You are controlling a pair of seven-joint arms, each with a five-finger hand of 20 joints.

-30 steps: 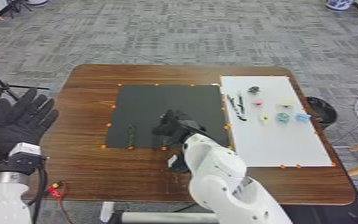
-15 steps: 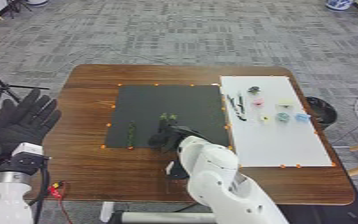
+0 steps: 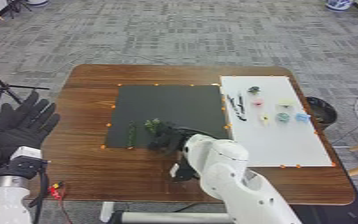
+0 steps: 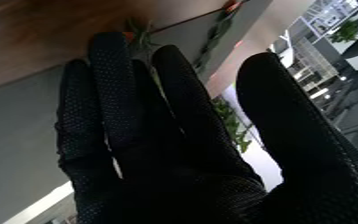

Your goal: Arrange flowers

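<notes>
Black mat under right hand, fingers straight.

We are seeing a dark bin standing by the table's right side, a black stand rising left, and grey carpet stretching beyond.

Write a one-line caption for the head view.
Robot's right hand over a black mat, beside green sprigs; small flowers on a white sheet.
</notes>
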